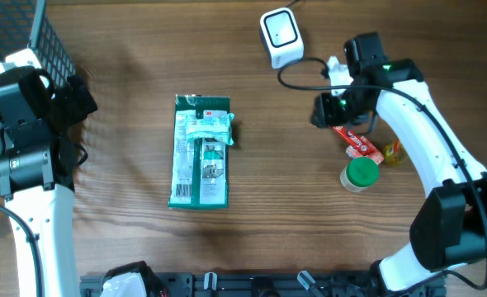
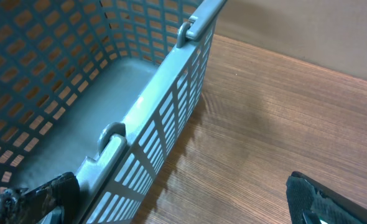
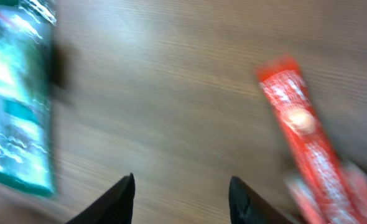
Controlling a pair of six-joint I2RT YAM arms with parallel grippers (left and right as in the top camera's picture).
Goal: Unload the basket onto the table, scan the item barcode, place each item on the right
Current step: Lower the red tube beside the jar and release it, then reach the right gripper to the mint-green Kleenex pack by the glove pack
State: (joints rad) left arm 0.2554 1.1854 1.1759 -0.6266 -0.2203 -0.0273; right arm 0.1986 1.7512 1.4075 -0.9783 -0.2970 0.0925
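A white barcode scanner (image 1: 281, 35) stands at the back of the table, its cable trailing right. A green packaged item (image 1: 200, 150) lies flat mid-table; it shows blurred at the left of the right wrist view (image 3: 15, 99). A red packet (image 1: 356, 142) lies to the right, next to a green-lidded jar (image 1: 360, 174). My right gripper (image 1: 322, 111) hovers just left of the red packet (image 3: 301, 137). In its wrist view that gripper (image 3: 182, 180) is open over bare wood. My left gripper (image 1: 74, 99) is wide open (image 2: 180, 199) beside the basket.
A grey wire basket (image 2: 140, 112) stands at the table's far left corner, with its rim under my left fingers. My right arm's own cable (image 1: 301, 82) runs along the arm. A black rail lines the front edge (image 1: 252, 285).
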